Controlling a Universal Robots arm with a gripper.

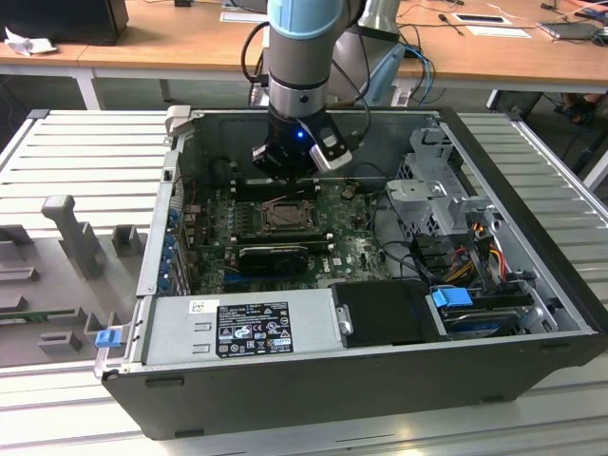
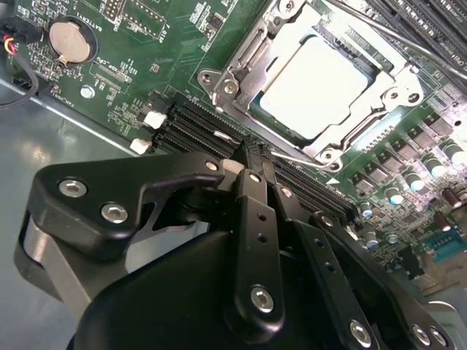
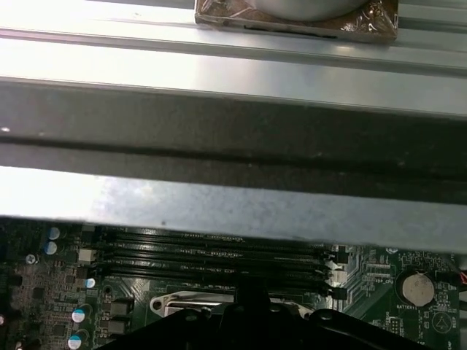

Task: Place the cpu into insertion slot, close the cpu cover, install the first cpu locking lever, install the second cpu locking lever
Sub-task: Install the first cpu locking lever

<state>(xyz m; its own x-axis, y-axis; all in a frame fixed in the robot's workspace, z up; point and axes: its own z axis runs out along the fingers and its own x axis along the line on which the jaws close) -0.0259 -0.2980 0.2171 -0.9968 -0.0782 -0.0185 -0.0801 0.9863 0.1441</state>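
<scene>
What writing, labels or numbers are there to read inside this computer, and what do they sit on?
Black label on the power supply: white print, too small to read.
White sticker on the same power supply: too small to read.
White lettering on the motherboard beside the coin battery: too blurred to quote.
So no text can be quoted with confidence.

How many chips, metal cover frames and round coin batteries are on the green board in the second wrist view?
cpu: 1
cpu cover: 1
coin battery: 1
Total: 3
</scene>
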